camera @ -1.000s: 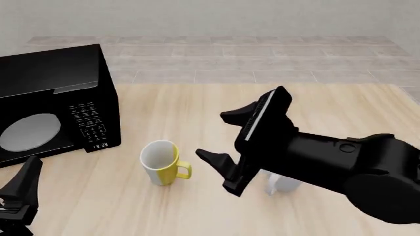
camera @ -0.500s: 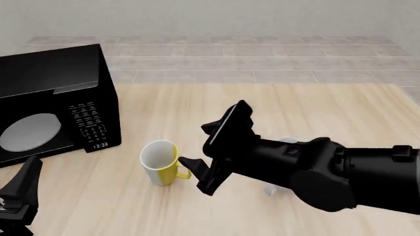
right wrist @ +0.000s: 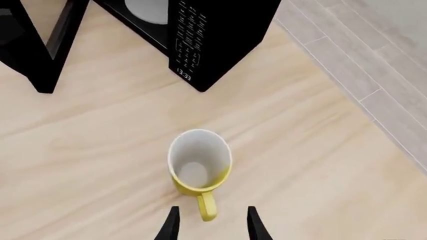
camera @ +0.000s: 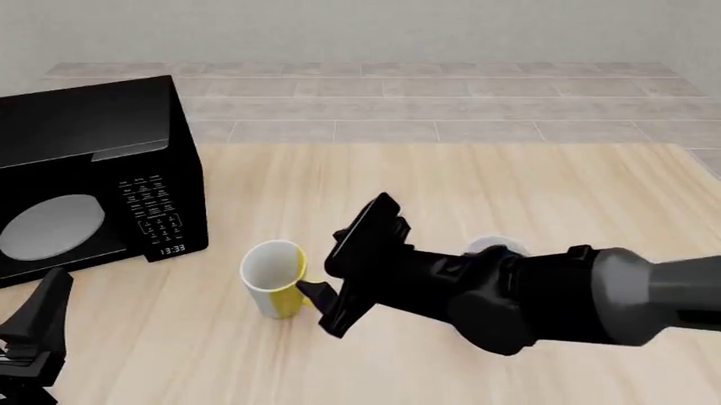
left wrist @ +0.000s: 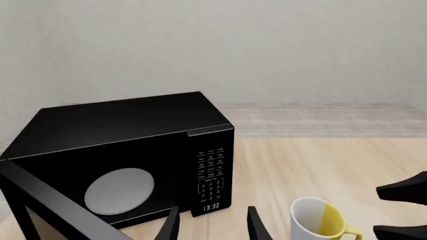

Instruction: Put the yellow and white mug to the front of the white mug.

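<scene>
— Three views, so what does each give that the others lack?

— Only the front one shows my white mug [camera: 492, 248], a sliver of rim behind my right arm, toward the bench's [camera: 541, 181] right side. My right wrist camera alone looks straight down into the yellow and white mug [right wrist: 198, 167] and shows its pale inside.

— Where is that mug, and how is it turned?

— Upright, long axis vertical, on the near left part of the bench, just beside the black microwave [camera: 96, 173]. Its yellow handle [right wrist: 207, 206] points toward the right edge, at my right fingers [right wrist: 209, 224].

— Your fingers?

— Right pair spread open, one either side of the handle's tip, not gripping. My left fingers [left wrist: 210, 224] are parted too, holding nothing, by the near left corner facing the microwave.
</scene>
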